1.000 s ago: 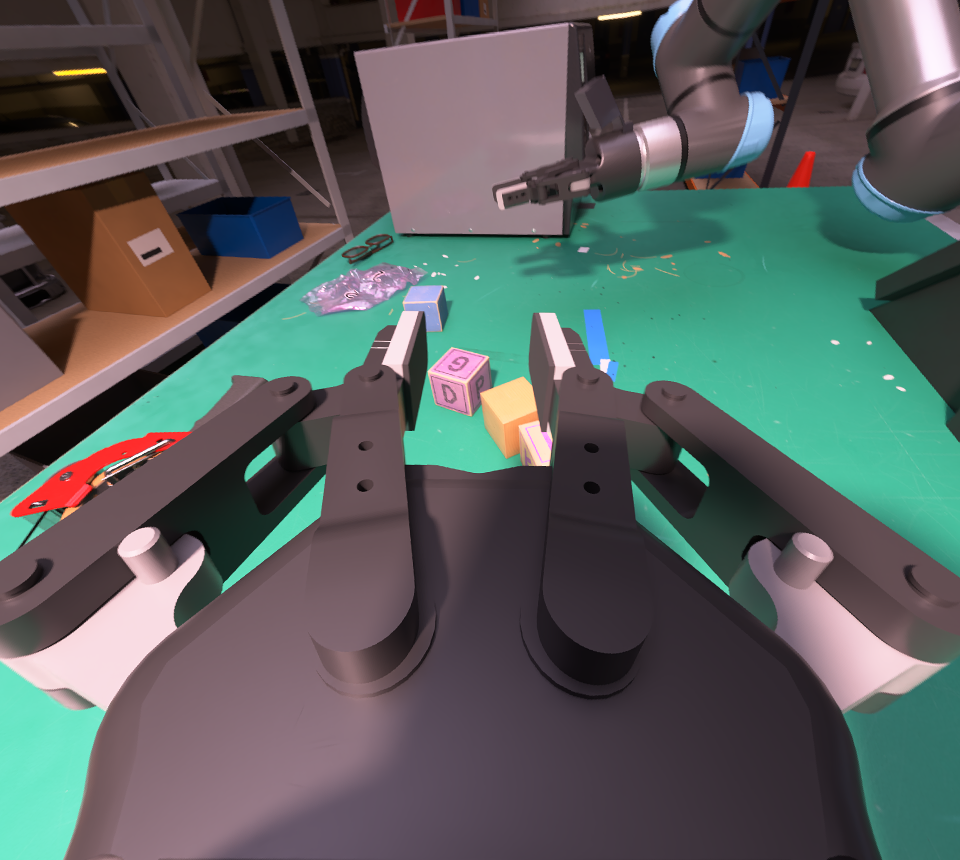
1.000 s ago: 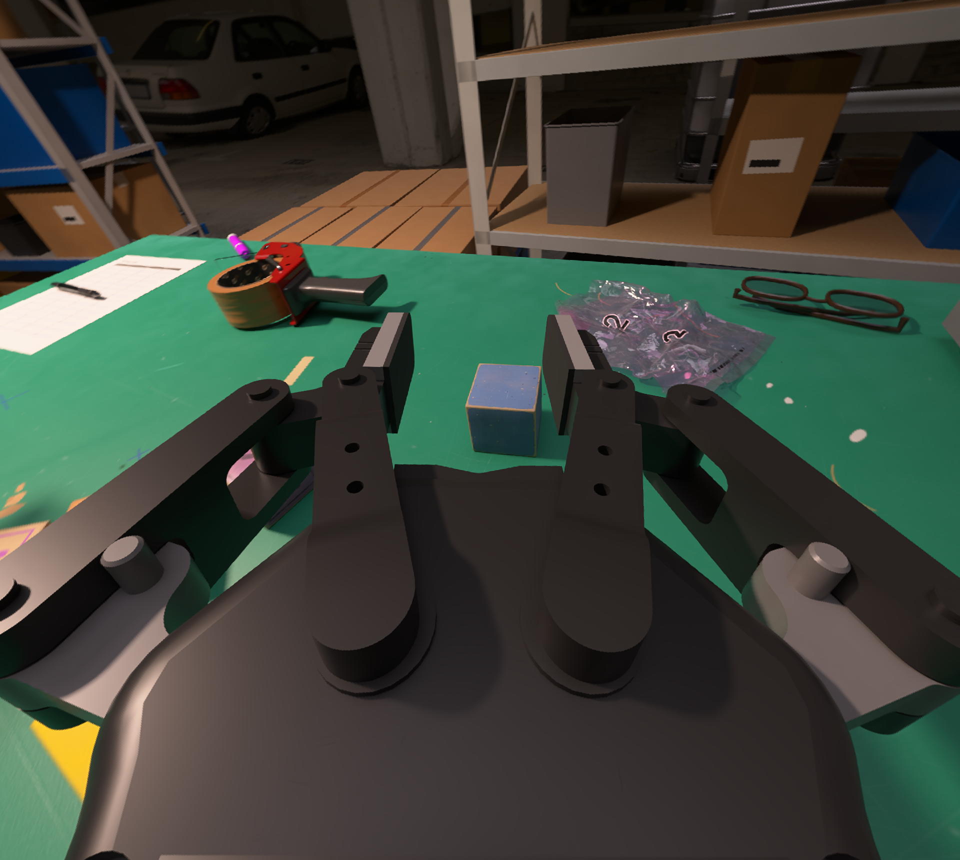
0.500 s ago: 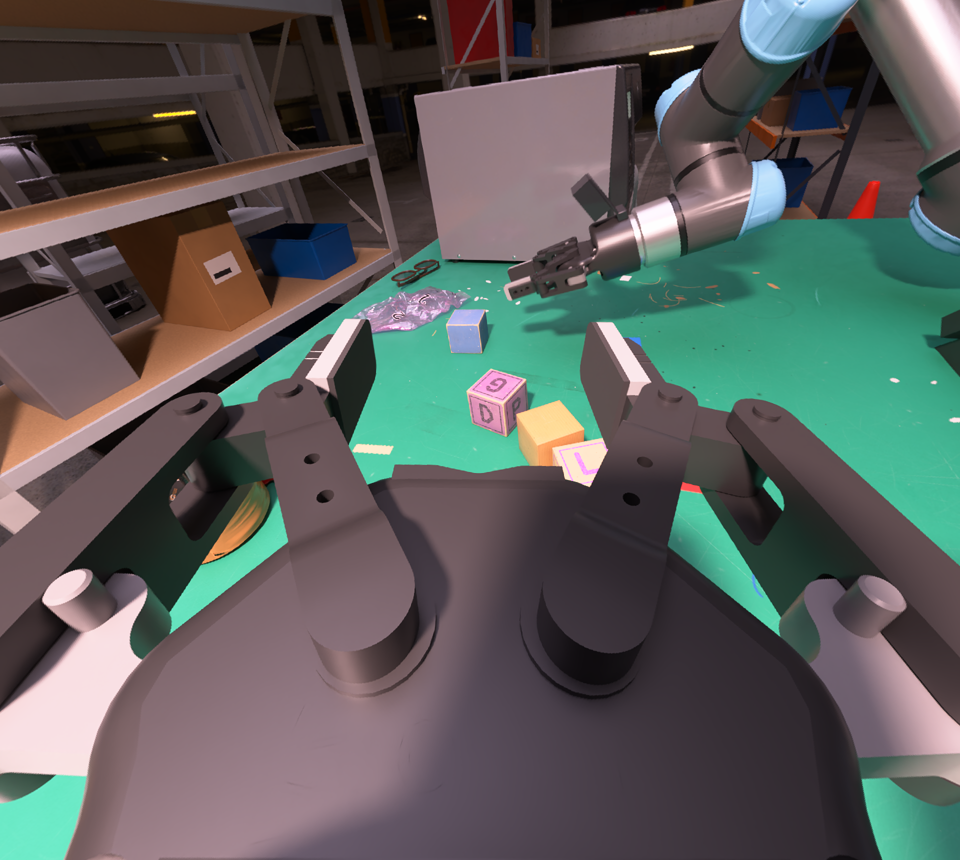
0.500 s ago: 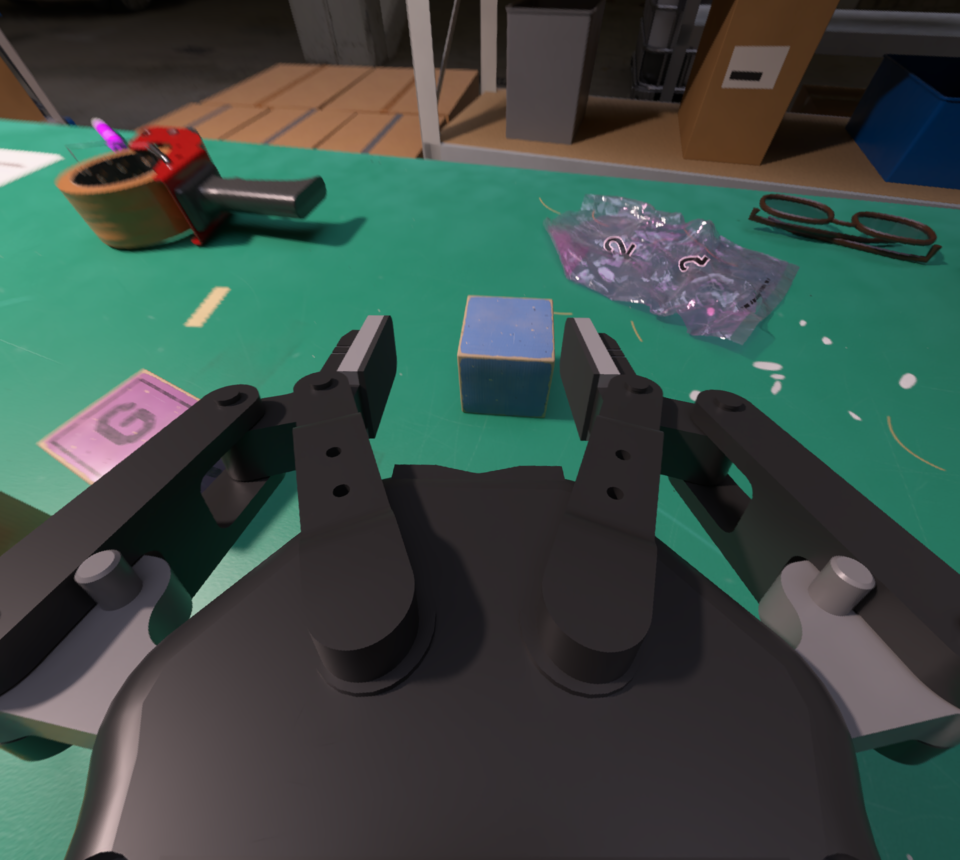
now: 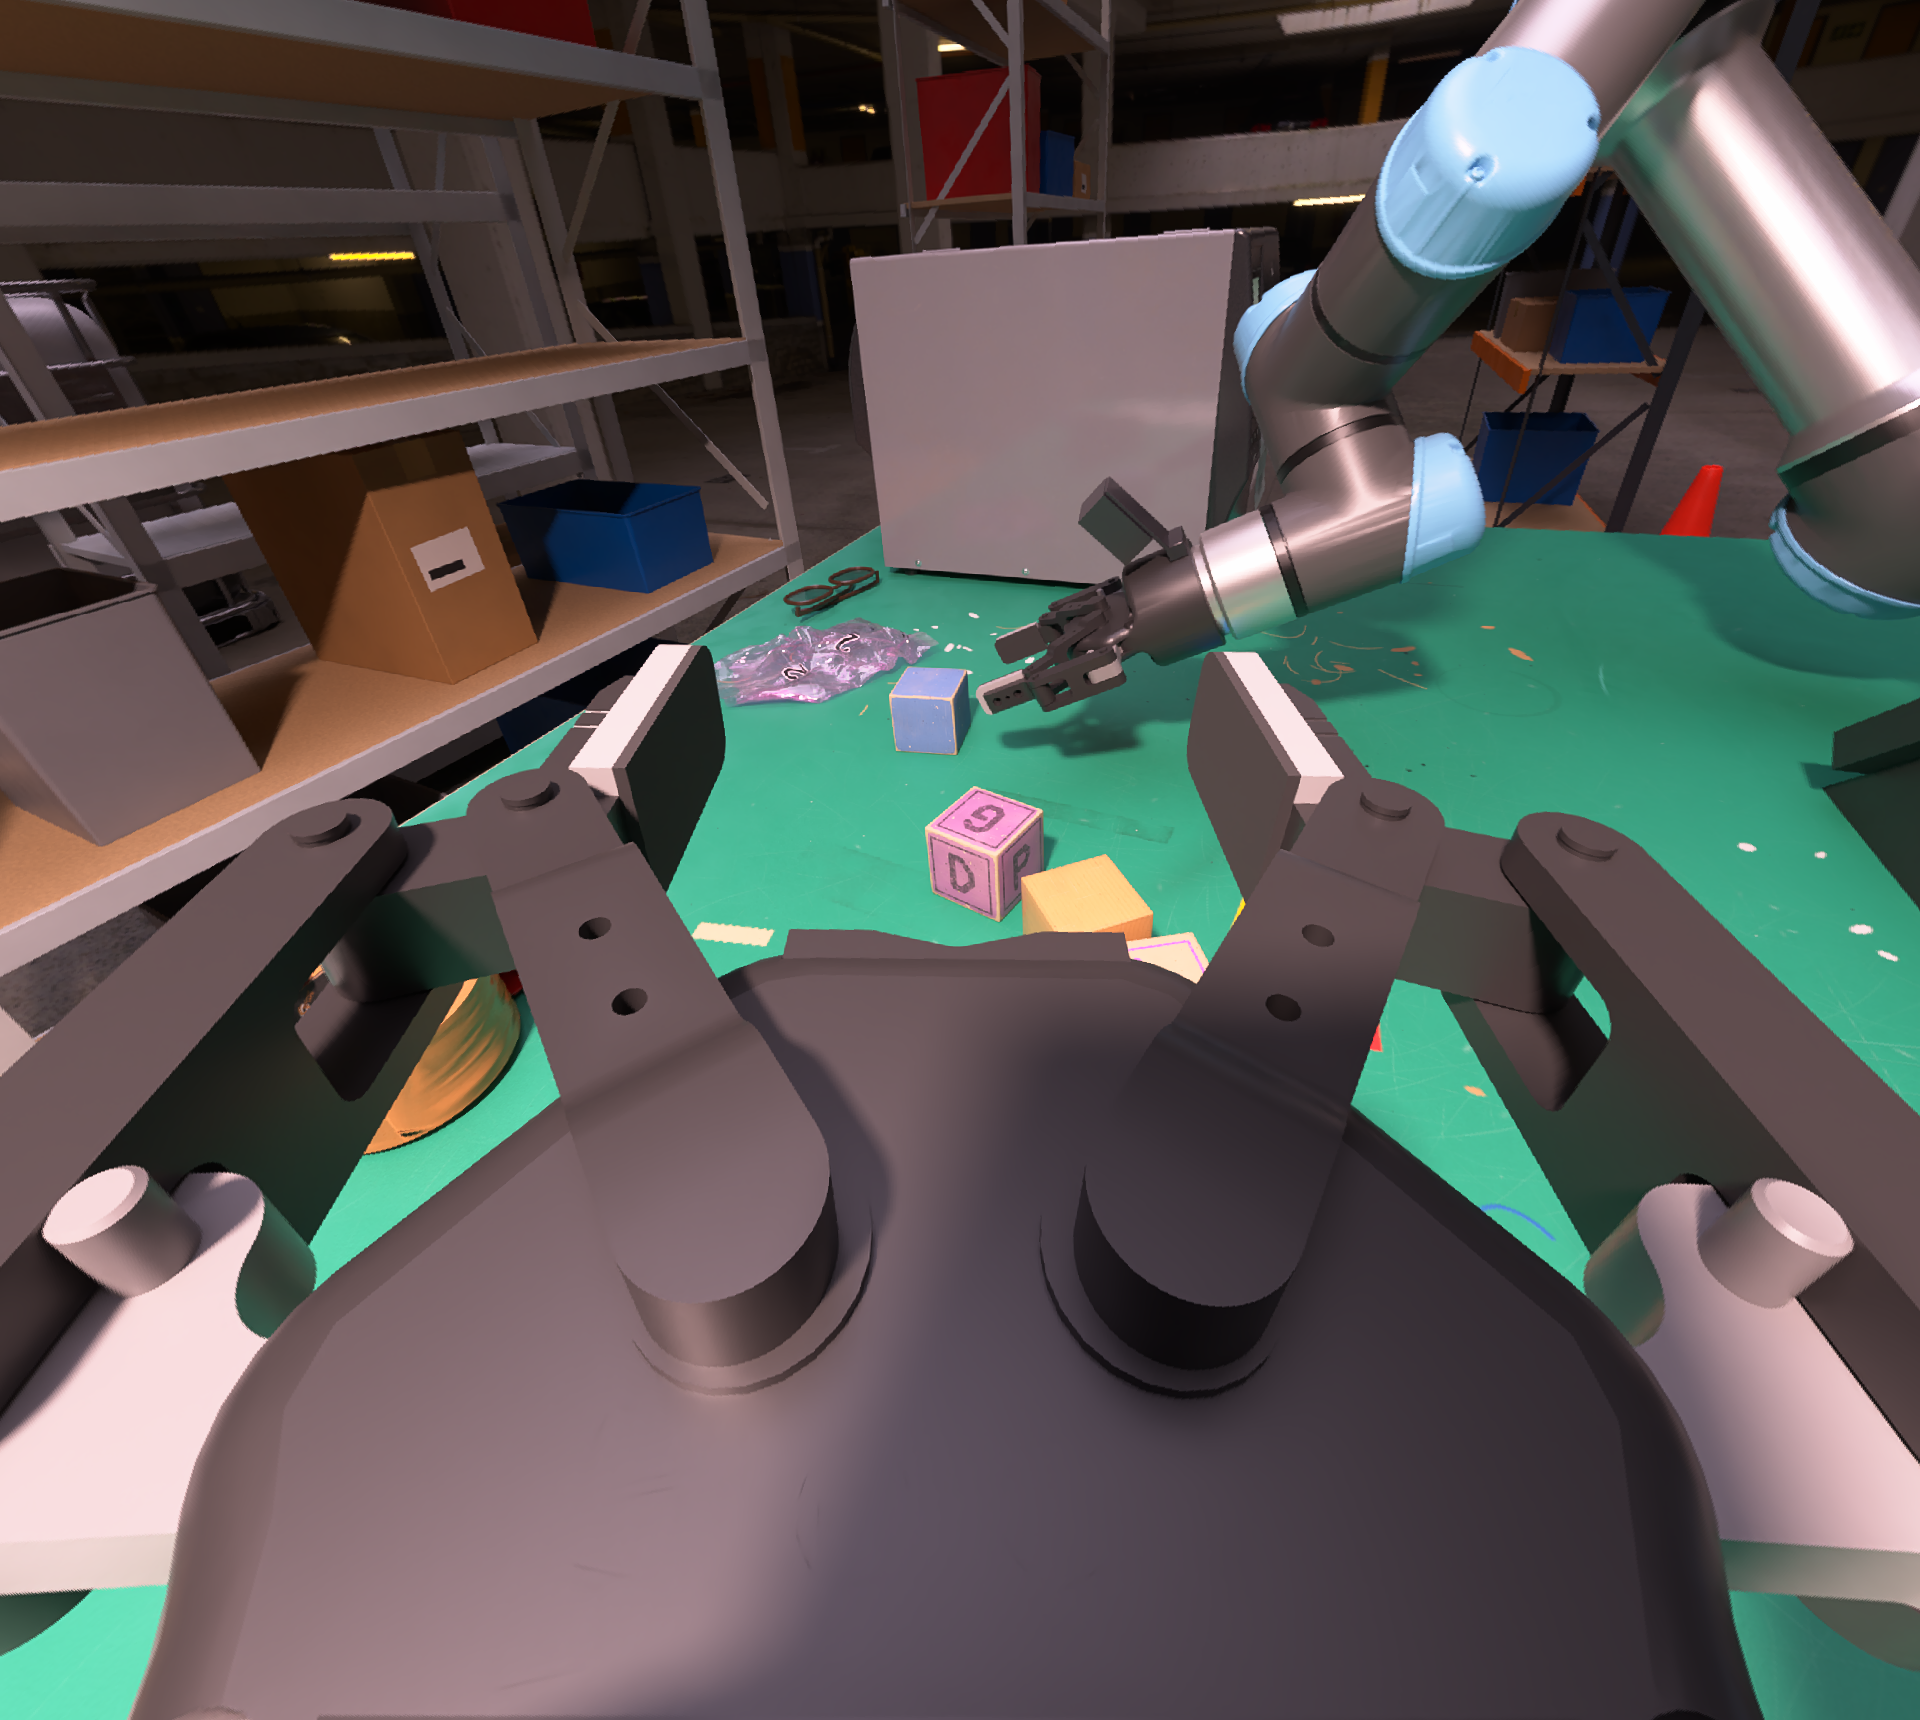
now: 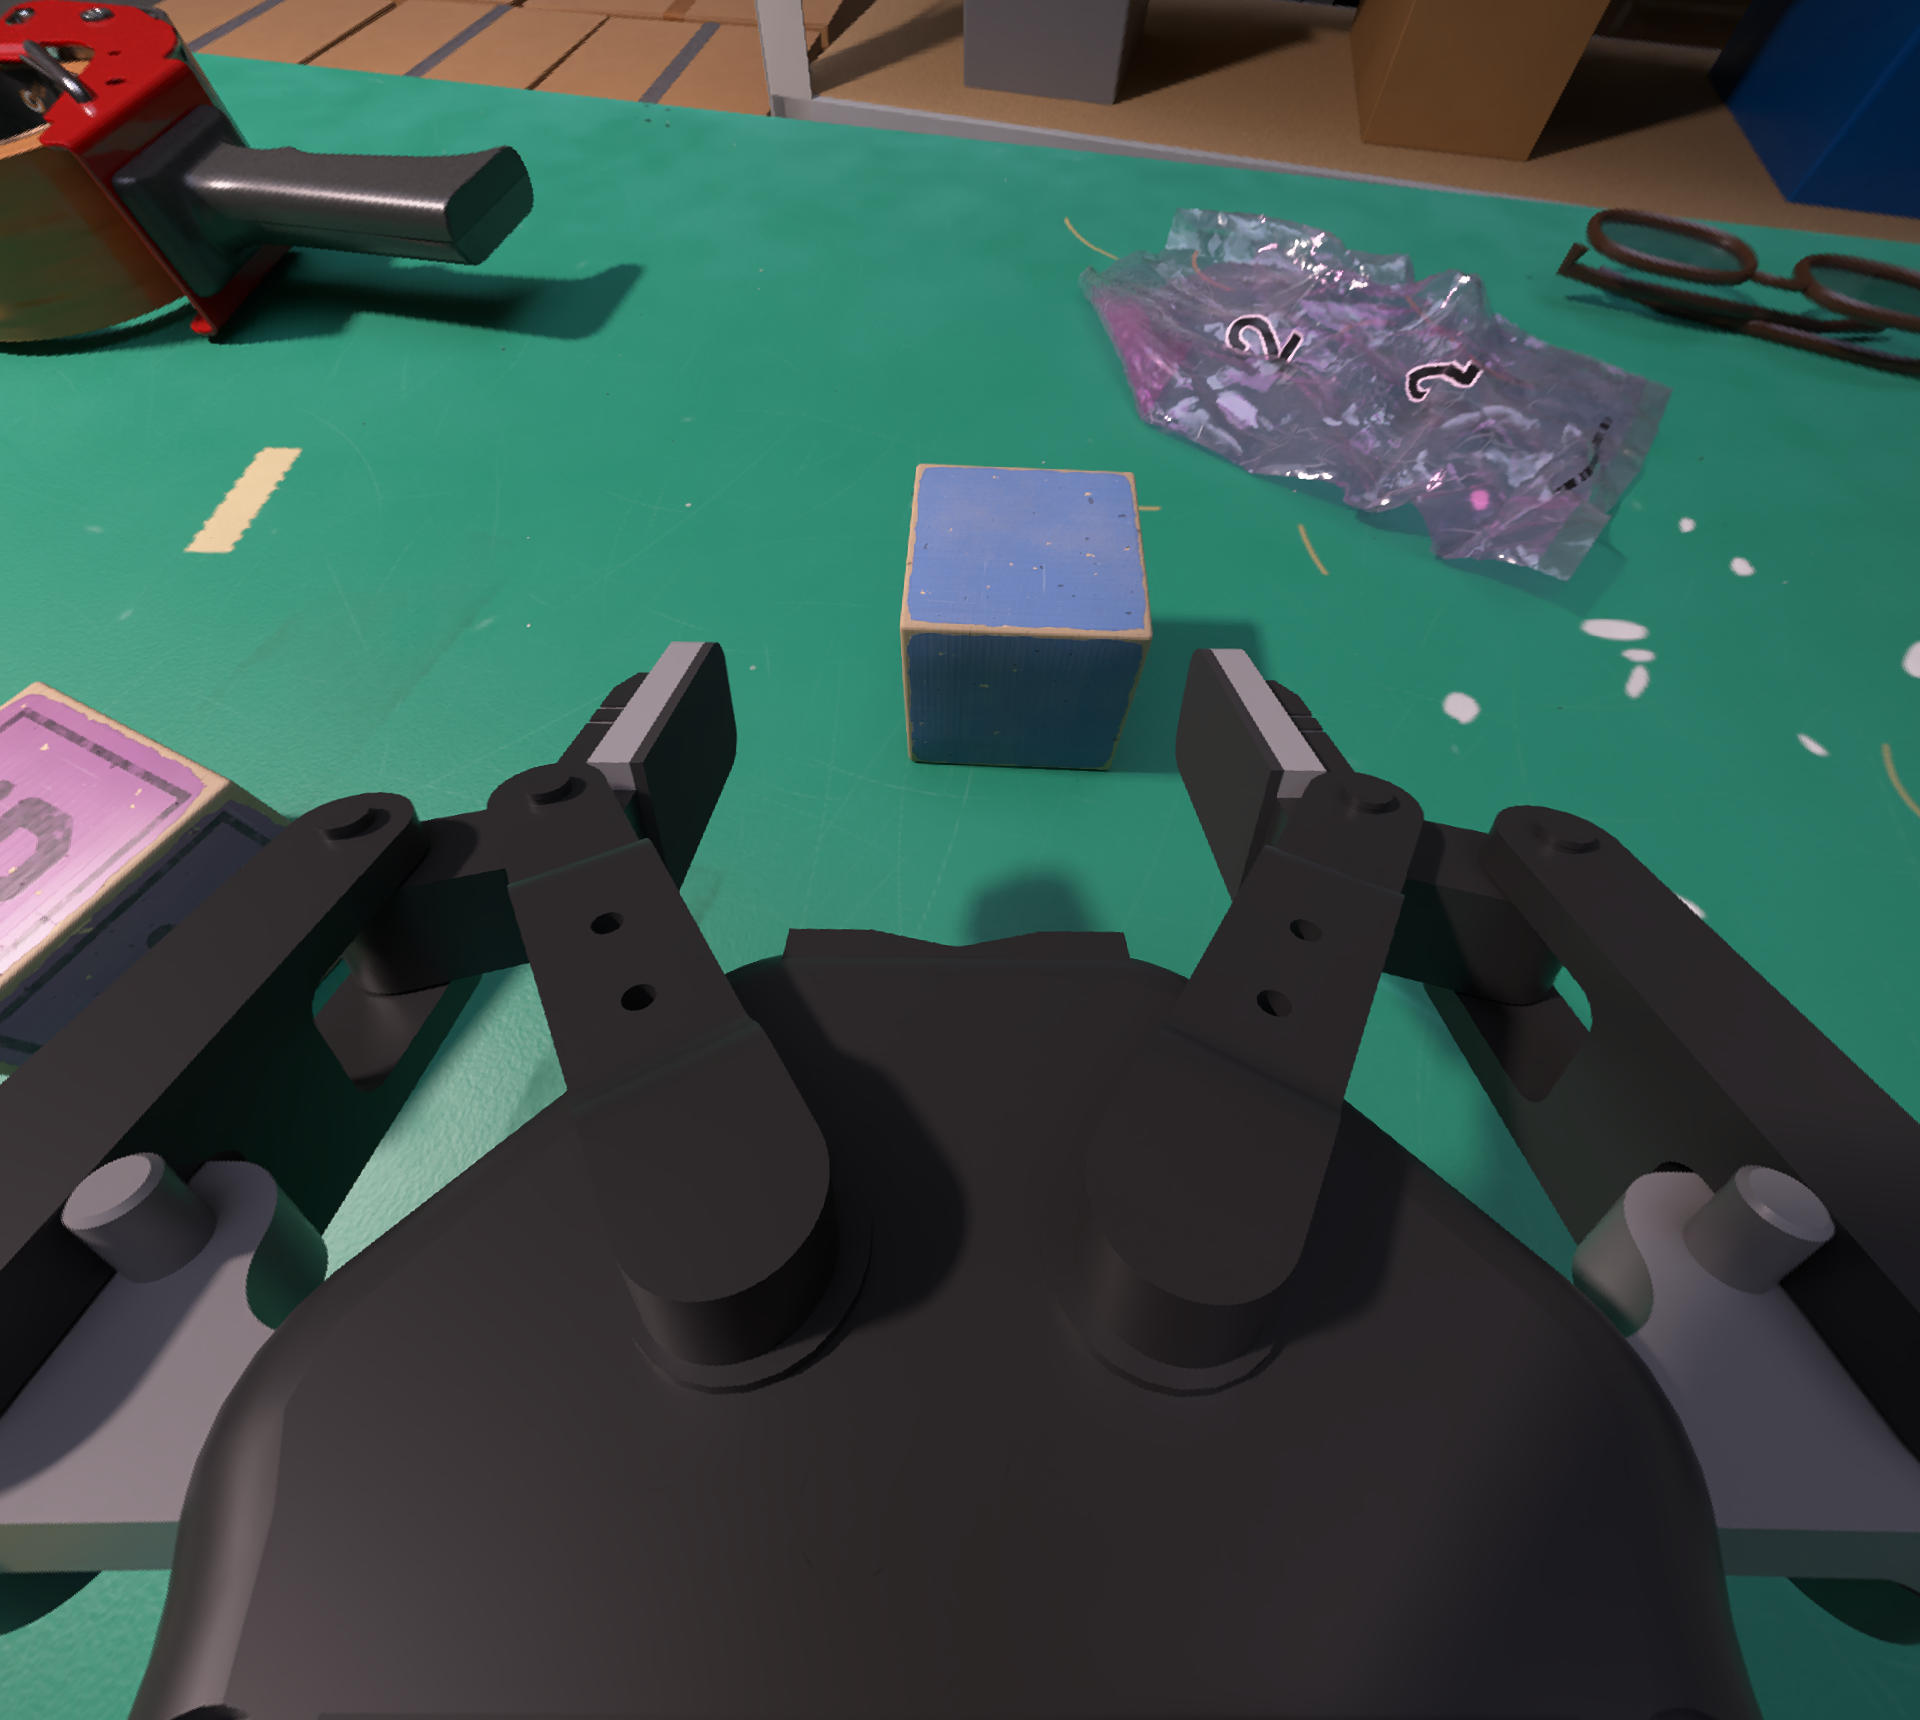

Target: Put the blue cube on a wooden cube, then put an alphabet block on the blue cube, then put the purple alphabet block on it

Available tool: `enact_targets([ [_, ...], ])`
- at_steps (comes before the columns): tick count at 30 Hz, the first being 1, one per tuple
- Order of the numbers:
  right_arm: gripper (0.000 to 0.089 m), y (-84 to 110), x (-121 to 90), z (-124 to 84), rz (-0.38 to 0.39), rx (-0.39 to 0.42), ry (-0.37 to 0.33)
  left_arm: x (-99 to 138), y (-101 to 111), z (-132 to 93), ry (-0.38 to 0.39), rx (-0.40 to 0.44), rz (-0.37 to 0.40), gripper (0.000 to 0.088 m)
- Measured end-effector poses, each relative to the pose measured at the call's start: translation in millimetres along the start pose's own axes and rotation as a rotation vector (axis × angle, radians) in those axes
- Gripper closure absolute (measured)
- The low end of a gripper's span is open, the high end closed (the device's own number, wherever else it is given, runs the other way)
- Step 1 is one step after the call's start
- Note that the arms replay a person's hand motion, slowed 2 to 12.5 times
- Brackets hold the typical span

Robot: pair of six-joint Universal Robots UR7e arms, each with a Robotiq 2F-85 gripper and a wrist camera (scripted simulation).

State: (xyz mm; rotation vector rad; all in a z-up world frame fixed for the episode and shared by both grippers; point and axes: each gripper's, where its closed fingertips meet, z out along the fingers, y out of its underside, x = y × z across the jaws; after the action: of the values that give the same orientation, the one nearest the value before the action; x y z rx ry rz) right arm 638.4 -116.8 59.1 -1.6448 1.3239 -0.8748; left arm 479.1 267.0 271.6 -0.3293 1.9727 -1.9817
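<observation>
The blue cube (image 6: 1023, 616) has worn paint and bare pale wood at its edges; it stands free on the green desk (image 6: 623, 527), just ahead of the right gripper (image 6: 956, 704), whose jaws are spread wide and empty. The left gripper (image 5: 956, 735) is likewise released. The purple alphabet block (image 6: 73, 818) is cut off at the frame edge.

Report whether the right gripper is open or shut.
Open: the right gripper has its jaws spread wide, empty, just short of the blue cube.

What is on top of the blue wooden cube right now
Nothing: the blue wooden cube has a bare top and stands alone on the green table. The open right gripper hangs short of it. Its underside is hidden.
</observation>
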Motion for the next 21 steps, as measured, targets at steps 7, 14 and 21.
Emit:
enact_targets([
  [7, 0.0077, 5.6, -1, 11, 0.007, -0.032, 0.012, 0, -2, -2, 0.001, 0.003, -0.002, 0.0091],
  [14, 0.0040, 11.0, 0, 19, -0.039, -0.067, 0.040, -1, -1, -2, 0.003, -0.003, -0.001, 0.0080],
  [21, 0.0039, 14.3, 0, 25, -0.054, -0.093, 0.053, 1, 0, -1, 0.013, -0.010, -0.003, 0.0078],
])
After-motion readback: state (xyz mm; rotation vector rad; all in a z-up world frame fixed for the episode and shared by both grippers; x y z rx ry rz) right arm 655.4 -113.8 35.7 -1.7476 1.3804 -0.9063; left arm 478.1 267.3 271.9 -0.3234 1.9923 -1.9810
